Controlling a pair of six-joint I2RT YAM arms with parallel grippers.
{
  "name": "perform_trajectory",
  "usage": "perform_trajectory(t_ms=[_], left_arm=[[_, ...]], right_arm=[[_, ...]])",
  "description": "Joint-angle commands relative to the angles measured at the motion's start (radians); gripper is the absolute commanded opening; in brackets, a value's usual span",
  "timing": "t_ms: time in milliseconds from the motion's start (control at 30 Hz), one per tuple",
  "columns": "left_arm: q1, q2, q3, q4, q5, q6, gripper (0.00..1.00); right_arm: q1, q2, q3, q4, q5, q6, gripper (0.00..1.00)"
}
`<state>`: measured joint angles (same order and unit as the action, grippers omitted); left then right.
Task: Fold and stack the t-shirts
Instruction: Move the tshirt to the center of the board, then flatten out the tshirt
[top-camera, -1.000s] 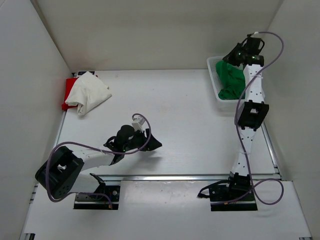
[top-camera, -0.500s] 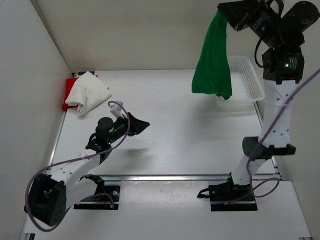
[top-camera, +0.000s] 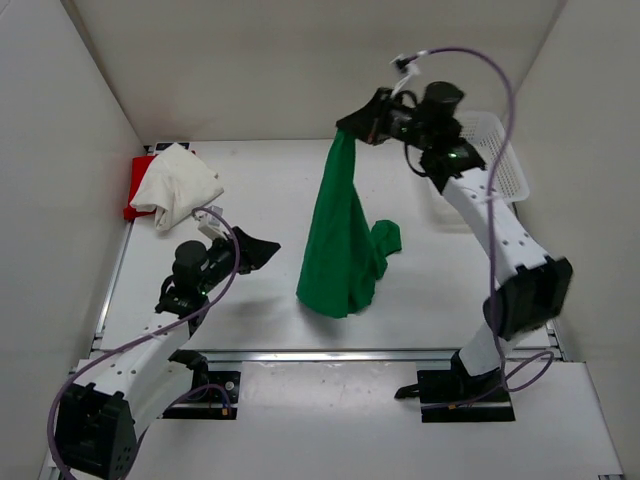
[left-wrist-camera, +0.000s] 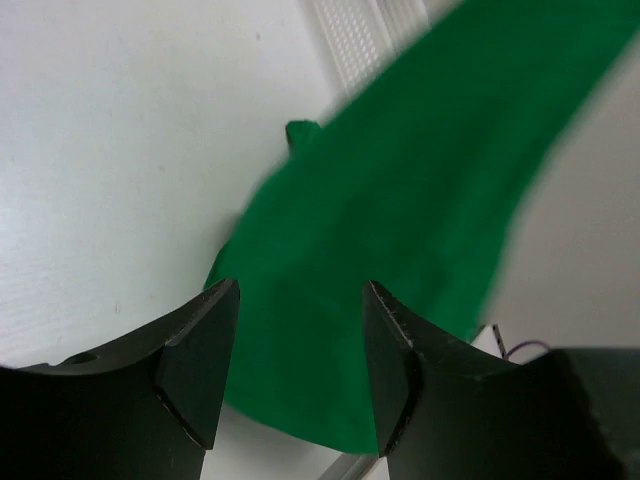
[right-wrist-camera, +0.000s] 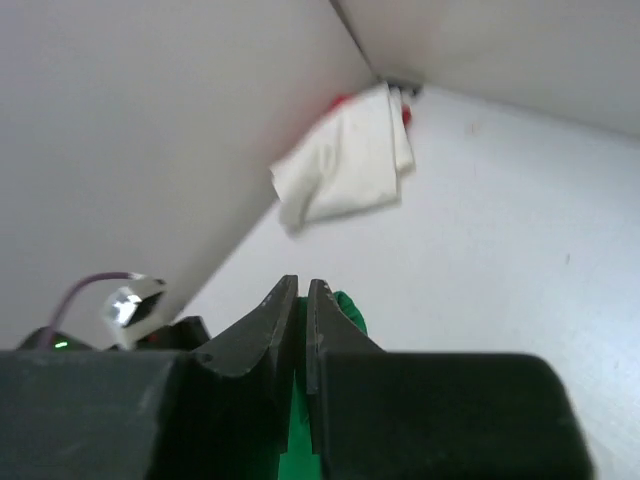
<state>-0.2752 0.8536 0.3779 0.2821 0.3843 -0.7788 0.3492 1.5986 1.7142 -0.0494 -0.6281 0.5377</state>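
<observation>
I hold the right gripper high, pinched tight on the green t-shirt. The left gripper hovers low, jaws apart

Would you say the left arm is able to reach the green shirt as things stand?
Probably yes. The left gripper is open and faces the green shirt, with nothing between them. The shirt hangs from the shut right gripper, and its lower end seems to rest on the table.

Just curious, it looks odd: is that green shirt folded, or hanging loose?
Hanging loose, not folded. The right fingers pinch the top of the green shirt; it drapes down, bottom bunched on the table.
</observation>
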Motion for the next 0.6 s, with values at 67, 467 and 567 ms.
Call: perform_trajectory(t_ms=[67,467,567], left_arm=[[-0.061,0.016,-0.028,-0.021,-0.030,0.045,0.62],[-0.119,-0.122,-0.016,-0.305,-0.284,0.225,0.61],[-0.215,-0.036,0.030,-0.325,-0.357,0.245,0.62]], right_arm=[[0.149,0.158,0.216,-0.140,0.114,-0.128,0.00],[0.267,0.684,1.009,-0.613,0.267,-0.245,0.48],[0.208,0.552,0.857,-0.656,0.366,-0.338,0.61]])
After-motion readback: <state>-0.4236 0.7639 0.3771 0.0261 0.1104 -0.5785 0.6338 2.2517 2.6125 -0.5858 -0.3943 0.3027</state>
